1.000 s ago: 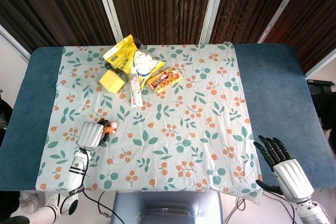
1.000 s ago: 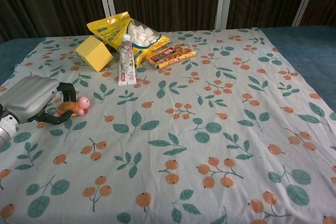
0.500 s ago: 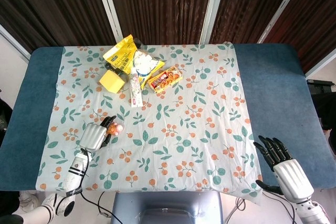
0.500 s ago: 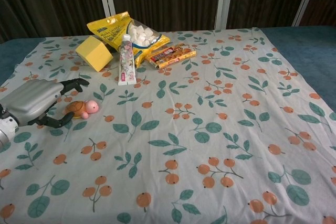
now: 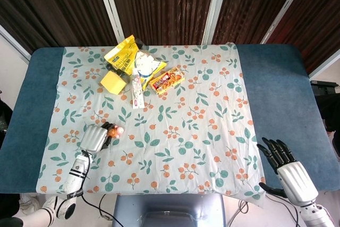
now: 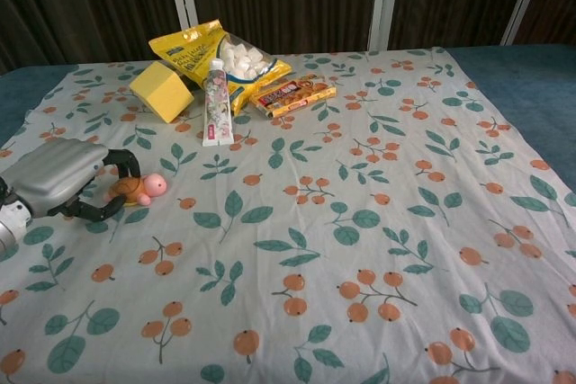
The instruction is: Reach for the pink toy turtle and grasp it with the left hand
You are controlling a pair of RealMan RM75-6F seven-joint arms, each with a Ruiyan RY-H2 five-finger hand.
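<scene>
The pink toy turtle [image 5: 116,129] [image 6: 144,188] lies on the patterned cloth near the table's front left; it has a pink head and an orange-brown shell. My left hand [image 5: 93,137] [image 6: 58,177] is right beside it on its left. Its dark fingers [image 6: 121,161] curl over the shell and its thumb comes in from below, so it grips the turtle against the cloth. My right hand [image 5: 287,171] shows only in the head view, at the front right corner, with fingers spread and nothing in it.
At the back left are a yellow snack bag [image 5: 123,57] [image 6: 193,47], a yellow block [image 5: 113,82] [image 6: 162,90], a white tube [image 5: 137,91] [image 6: 214,101] and a cookie pack [image 5: 166,80] [image 6: 292,94]. A cable hangs off the front edge below my left arm.
Half a second ago the left hand's fingers were spread, with the turtle lying free beside them. They have now curled back around its shell. The right hand has not moved.
</scene>
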